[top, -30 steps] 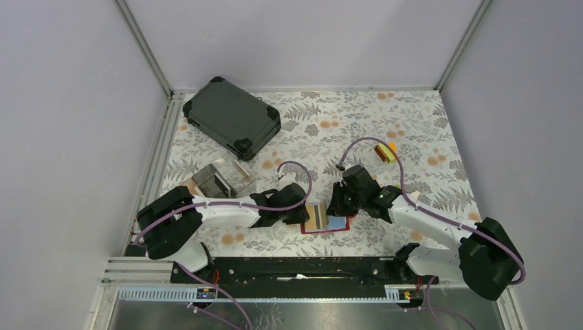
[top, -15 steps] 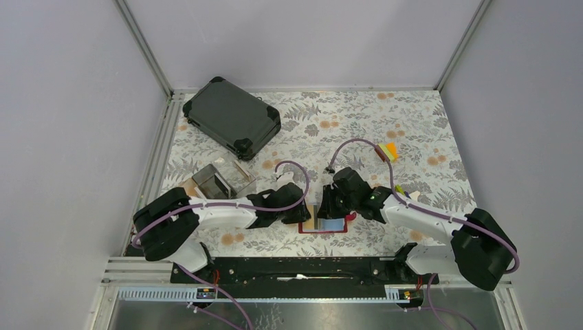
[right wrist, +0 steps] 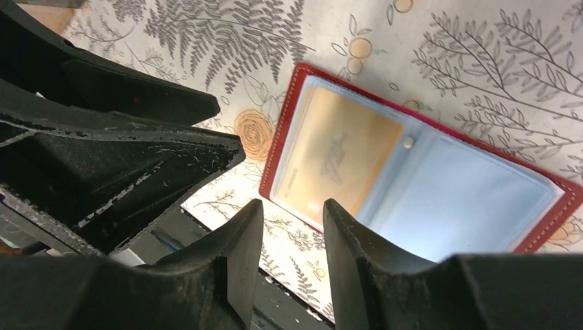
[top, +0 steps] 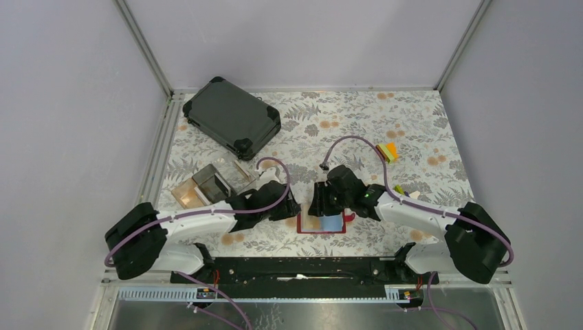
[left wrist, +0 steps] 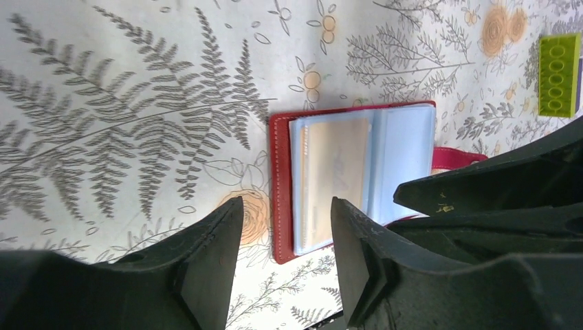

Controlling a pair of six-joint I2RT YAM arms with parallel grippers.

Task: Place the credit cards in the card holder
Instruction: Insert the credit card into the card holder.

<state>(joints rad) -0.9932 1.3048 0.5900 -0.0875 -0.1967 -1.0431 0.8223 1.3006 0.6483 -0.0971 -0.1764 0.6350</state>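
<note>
The red card holder lies open on the floral table between both grippers. In the left wrist view its red rim frames clear sleeves. A tan card sits in the left sleeve and a light blue card or page lies to its right. The right wrist view shows the same holder, tan card and light blue side. My left gripper is open and empty just left of the holder. My right gripper is open and empty over the holder's far edge. Other cards stand in the clear box at the left.
A large dark case lies at the back left. A clear compartmented box stands behind the left arm. Yellow and orange blocks and a green block lie to the right. The black base rail runs just below the holder.
My right gripper has moved left over the open holder. My left arm has drawn back to the left. The tan card at the left gripper now lies flat in the holder's sleeve.
</note>
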